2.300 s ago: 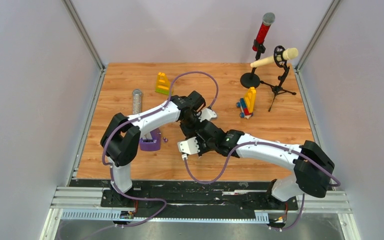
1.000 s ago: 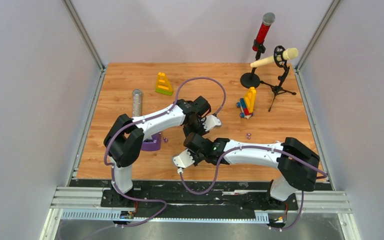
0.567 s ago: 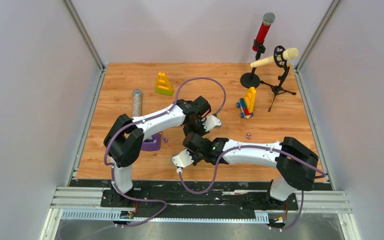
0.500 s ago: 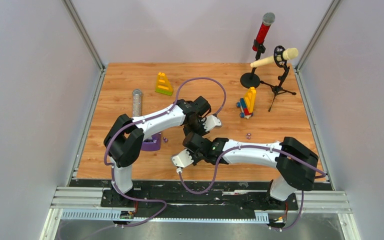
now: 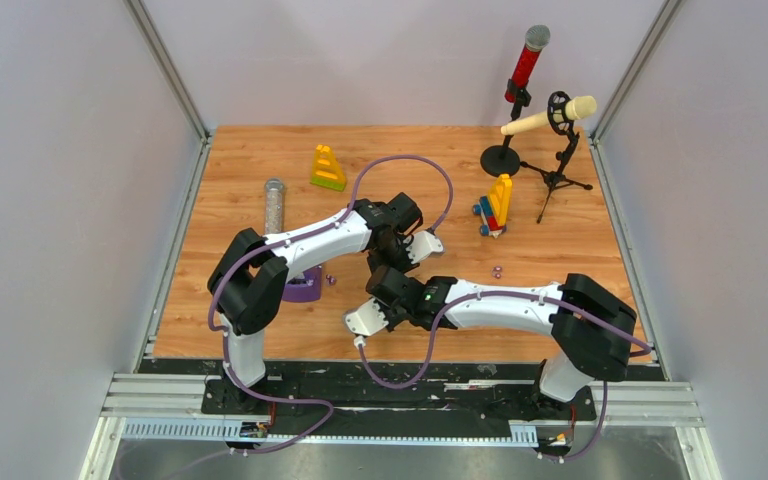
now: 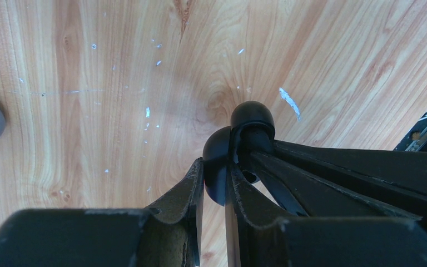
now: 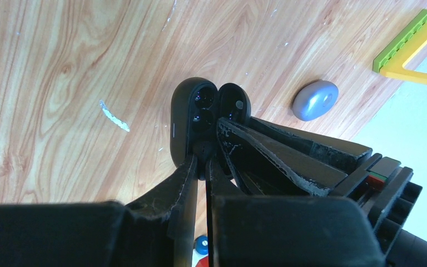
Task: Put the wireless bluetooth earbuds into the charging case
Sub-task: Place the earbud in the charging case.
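Right tool, the nearer of the two, is pinched almost fully together on the black charging case, gripping the end where its two halves join. The case is held open over the wooden counter, with both wells facing the wrist camera. The wells are too dark to tell whether a bud sits in either.

The right arm reaches from the near right base with its elbow bent low at the right. Its forearm lies leftward across the near part of the counter to the middle.

Just beyond, the left tool points down from the far side, its jaws nipped tight on one rounded half of the same case. The two tools meet tip to tip. The left arm rises from the near left base, folds at the elbow and stretches right and farther in.

Purple earbuds lie left of the tools, beside a purple piece under the left forearm. Two purple buds lie to the right. A grey pebble-shaped case rests farther off, toward a yellow and green block.
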